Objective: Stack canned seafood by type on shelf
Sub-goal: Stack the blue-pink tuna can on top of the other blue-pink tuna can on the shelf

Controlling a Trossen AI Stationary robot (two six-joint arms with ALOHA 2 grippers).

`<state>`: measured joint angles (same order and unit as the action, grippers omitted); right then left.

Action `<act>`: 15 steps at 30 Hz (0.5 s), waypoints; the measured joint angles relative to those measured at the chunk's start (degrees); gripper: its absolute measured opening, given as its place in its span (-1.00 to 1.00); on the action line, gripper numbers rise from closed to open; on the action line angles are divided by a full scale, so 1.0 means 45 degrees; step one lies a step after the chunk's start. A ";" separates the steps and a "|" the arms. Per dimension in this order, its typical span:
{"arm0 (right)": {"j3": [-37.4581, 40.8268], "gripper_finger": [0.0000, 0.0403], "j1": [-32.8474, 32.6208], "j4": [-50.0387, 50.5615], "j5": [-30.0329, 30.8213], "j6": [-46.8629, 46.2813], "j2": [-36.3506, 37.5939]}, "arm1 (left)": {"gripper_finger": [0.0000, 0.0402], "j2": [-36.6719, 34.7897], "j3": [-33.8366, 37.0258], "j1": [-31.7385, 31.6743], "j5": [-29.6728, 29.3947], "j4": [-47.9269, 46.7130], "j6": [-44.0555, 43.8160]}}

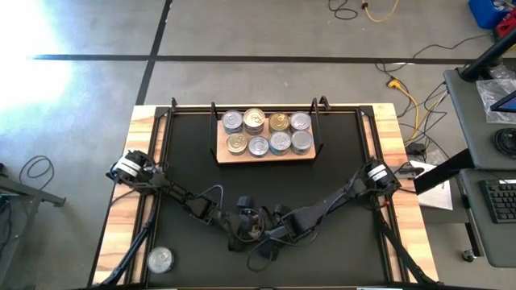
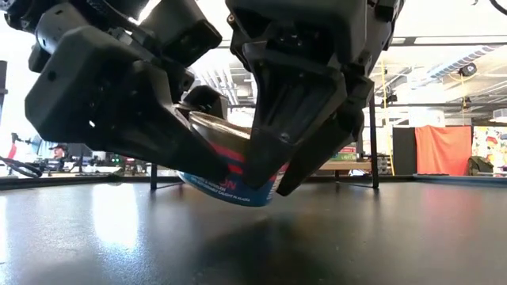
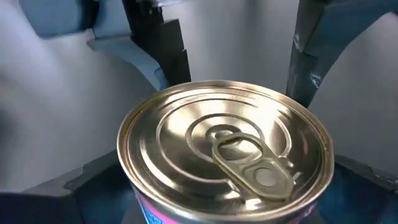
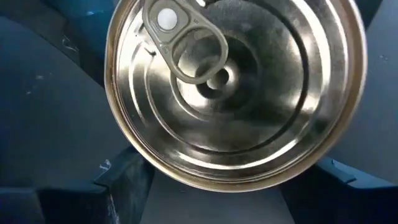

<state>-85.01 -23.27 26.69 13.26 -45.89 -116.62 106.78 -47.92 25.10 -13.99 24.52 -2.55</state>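
Observation:
Both grippers meet over the near middle of the black table, my left gripper [image 1: 244,220] and my right gripper [image 1: 272,231]. Between them is one tin [image 2: 234,186] with a blue and red side label and a pull-tab lid [image 3: 224,149], which also shows in the right wrist view [image 4: 233,93]. In the high view the arms hide it. The light-wood shelf [image 1: 266,155] with black wire posts stands at the far middle and carries several tins [image 1: 266,133], silver and gold lidded. One more tin [image 1: 160,258] stands on its base at the near left corner. My left gripper has the tin's side wall [image 3: 140,205] between its two fingers, which come slanting down from the lid side. The tin is tilted and clear of the table. The tin itself hides the places of contact. My right gripper stands with one finger [image 2: 273,134] on each side of the tin's side wall [image 2: 261,190], coming from above and pointing down. Its wrist view looks straight onto the lid. The tin hangs tilted, clear of the table [image 2: 253,237].
The black table top [image 1: 185,161] lies between raised wooden edges [image 1: 121,209], with black rails along its sides. The shelf's wire posts [image 1: 316,109] rise at both its ends. Beyond the table are cables [image 1: 403,89] on the floor and a desk [image 1: 484,121] at the right.

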 joint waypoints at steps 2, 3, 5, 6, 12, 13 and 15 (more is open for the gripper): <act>0.0000 0.46 0.0003 0.0032 0.0005 0.0061 0.0000 | 0.97 -0.0005 0.0000 -0.0023 -0.0009 0.0008 0.0529; 0.0000 0.47 0.0019 0.0046 0.0000 0.0096 -0.0005 | 0.97 -0.0005 0.0000 -0.0023 -0.0021 0.0012 0.0719; 0.0000 0.49 0.0030 0.0059 -0.0005 0.0122 -0.0005 | 0.97 -0.0005 0.0000 -0.0023 -0.0072 0.0012 0.0775; 0.0000 0.50 0.0037 0.0050 -0.0005 0.0117 -0.0005 | 0.97 -0.0005 -0.0005 -0.0023 -0.0078 0.0012 0.0728; 0.0000 0.49 0.0049 0.0010 -0.0089 0.0127 -0.0005 | 0.97 -0.0010 -0.0005 -0.0018 0.0124 0.0012 0.0293; 0.0000 0.48 0.0049 0.0011 -0.0093 0.0131 -0.0005 | 0.97 -0.0010 -0.0005 -0.0023 0.0144 0.0008 0.0170; 0.0000 0.48 0.0049 0.0006 -0.0097 0.0141 -0.0005 | 0.97 -0.0010 -0.0005 -0.0020 0.0180 -0.0018 -0.0119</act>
<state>-85.01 -23.05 26.72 12.82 -45.26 -116.64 106.74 -47.94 25.01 -13.18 24.44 -3.08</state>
